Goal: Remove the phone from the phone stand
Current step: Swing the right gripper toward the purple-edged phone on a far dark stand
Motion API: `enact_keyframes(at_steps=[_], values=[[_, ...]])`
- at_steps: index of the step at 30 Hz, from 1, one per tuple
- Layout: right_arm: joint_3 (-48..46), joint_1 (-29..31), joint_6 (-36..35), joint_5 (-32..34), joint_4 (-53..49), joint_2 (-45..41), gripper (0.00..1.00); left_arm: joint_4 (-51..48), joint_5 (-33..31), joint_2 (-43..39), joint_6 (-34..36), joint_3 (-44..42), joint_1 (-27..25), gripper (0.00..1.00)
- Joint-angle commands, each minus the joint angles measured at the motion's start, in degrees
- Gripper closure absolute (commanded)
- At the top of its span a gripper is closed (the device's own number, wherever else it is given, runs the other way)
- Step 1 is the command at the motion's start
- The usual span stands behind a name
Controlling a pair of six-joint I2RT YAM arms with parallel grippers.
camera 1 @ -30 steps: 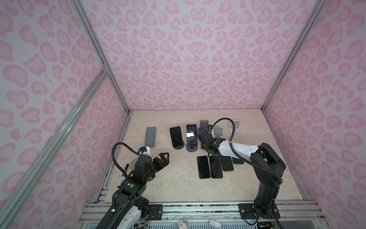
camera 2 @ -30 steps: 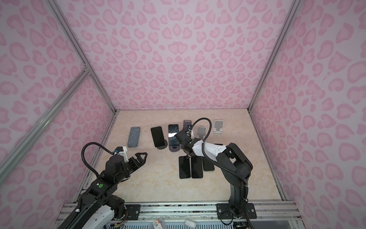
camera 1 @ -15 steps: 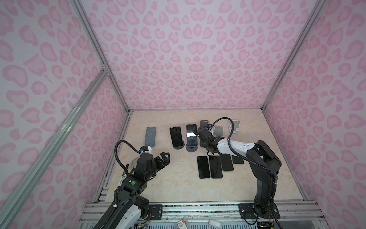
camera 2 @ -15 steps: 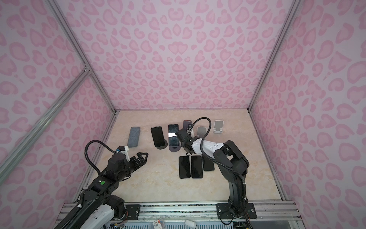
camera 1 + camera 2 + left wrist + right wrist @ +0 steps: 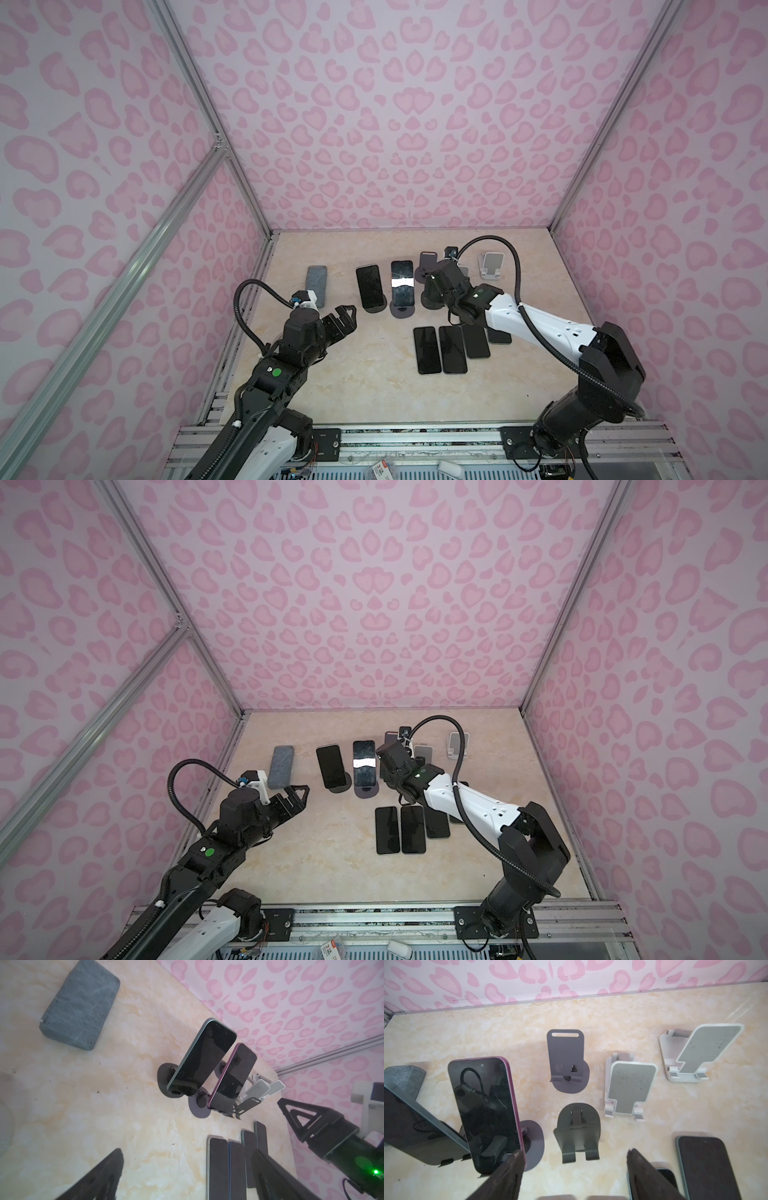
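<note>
Two phones lean on round-based phone stands near the back. The green-edged phone [image 5: 370,286] [image 5: 201,1061] is on a dark stand [image 5: 164,1078]. To its right, the pink-edged phone [image 5: 402,282] [image 5: 485,1109] rests on a purple stand [image 5: 534,1140]. My right gripper [image 5: 575,1164] [image 5: 432,289] is open just right of the pink-edged phone. One of its fingers [image 5: 508,1172] is beside that phone's lower corner, and only an empty dark stand [image 5: 578,1132] lies ahead of the jaws. My left gripper [image 5: 347,318] [image 5: 187,1169] is open and empty, low on the left, short of both phones.
Several phones [image 5: 453,349] lie flat in a row in front of the stands, partly under the right arm. A grey block [image 5: 316,280] lies at the back left. An empty purple stand [image 5: 566,1059] and two white stands [image 5: 629,1086] [image 5: 704,1051] sit behind.
My right gripper was shut and its jaws have now spread apart, staying near the pink-edged phone. The left gripper has crept slightly forward, still open.
</note>
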Motion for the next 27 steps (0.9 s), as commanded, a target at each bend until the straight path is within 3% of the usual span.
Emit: enact_keyframes(at_steps=[1,7,11,18,23,27], values=[[-2.6,0.0,-0.4,-1.7,-3.7,-3.2,0.20,-1.4,-3.0,0.5,3.8,3.5,0.0,0.01],[-7.6,0.1,-0.5,-4.9,-3.6,-10.0,0.20,-5.4,-5.1,2.2,8.2,9.8,0.0,0.01],[-9.0,0.1,0.4,-7.2,-2.6,-13.3,0.20,-6.8,-7.0,0.8,7.2,10.6,0.0,0.02],[-7.8,2.4,2.1,-5.4,-5.1,-13.9,0.20,-5.4,-6.8,-4.5,0.8,2.4,0.0,0.03],[-3.1,6.0,2.2,0.0,-7.8,-10.1,0.14,-3.4,-5.2,-8.6,-5.5,-4.0,0.0,0.03],[1.4,7.0,2.6,0.3,-7.8,-5.1,0.11,-2.6,-5.4,-10.7,-8.2,-7.9,0.0,0.03]])
